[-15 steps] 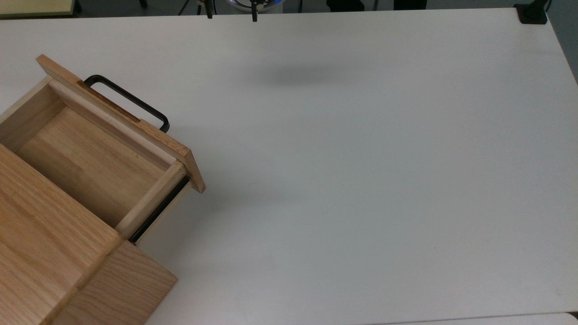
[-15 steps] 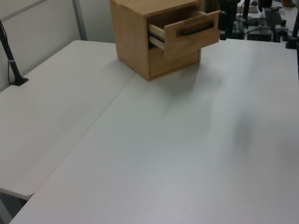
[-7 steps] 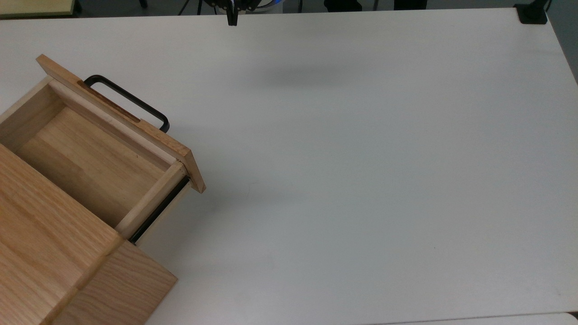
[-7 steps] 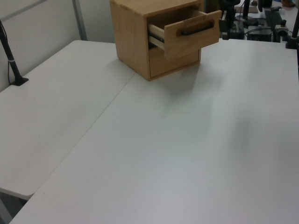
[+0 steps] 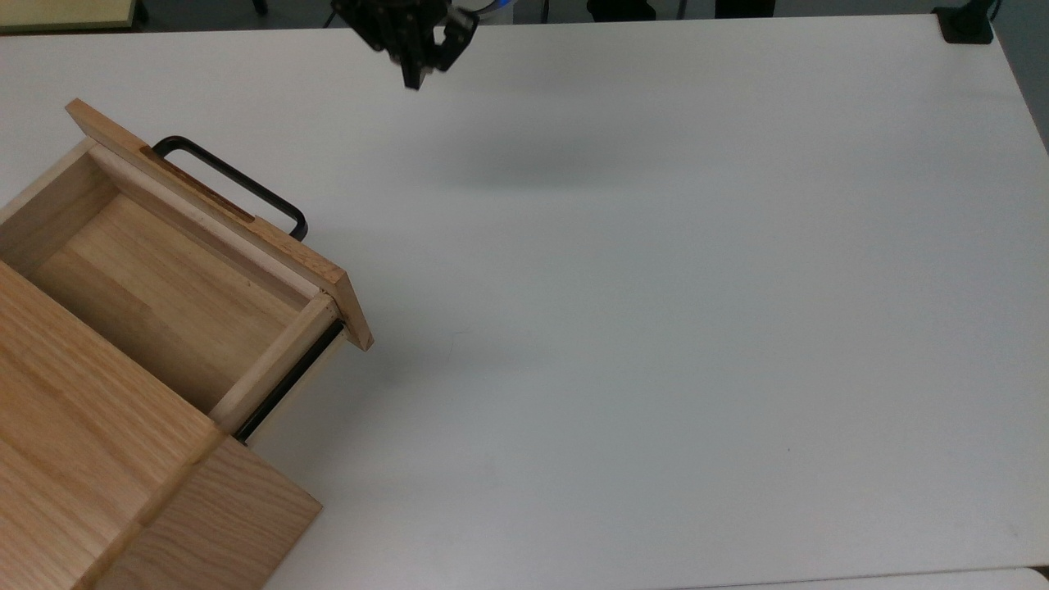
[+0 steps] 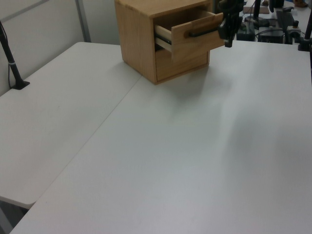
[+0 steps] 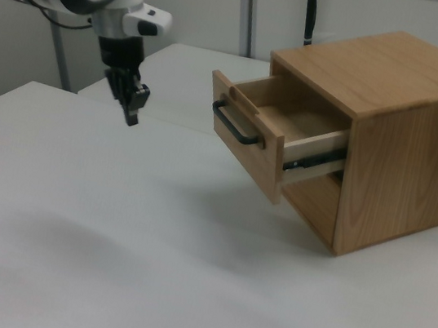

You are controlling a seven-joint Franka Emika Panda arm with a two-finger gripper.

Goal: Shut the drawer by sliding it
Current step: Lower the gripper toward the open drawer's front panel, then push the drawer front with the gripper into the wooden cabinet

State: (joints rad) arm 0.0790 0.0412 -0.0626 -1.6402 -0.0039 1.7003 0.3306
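Note:
The drawer point(image 5: 164, 287) stands pulled out of the oak cabinet point(image 5: 74, 467) at the top view's left, its inside bare. Its flat front panel point(image 5: 221, 220) carries a black bar handle point(image 5: 238, 182). My gripper point(image 5: 412, 80) hovers over the white table, up and to the right of the handle in the top view, apart from it, fingers together and holding nothing. In the right view the gripper point(image 7: 133, 115) hangs left of the drawer front point(image 7: 247, 153), at about handle point(image 7: 236, 129) height. In the left view the gripper point(image 6: 228, 41) sits beside the front panel's point(image 6: 197, 38) right end.
The white table point(image 5: 656, 328) spreads wide to the top view's right of the cabinet. A black mount point(image 5: 967, 24) sits at its far right corner. In the left view a black clamped pole point(image 6: 13, 68) stands on the adjoining table at the left.
The gripper has come from the table's far edge toward the drawer's handle, lower in the top view. Its two fingertips, spread apart a second ago, are now together. The drawer has not moved.

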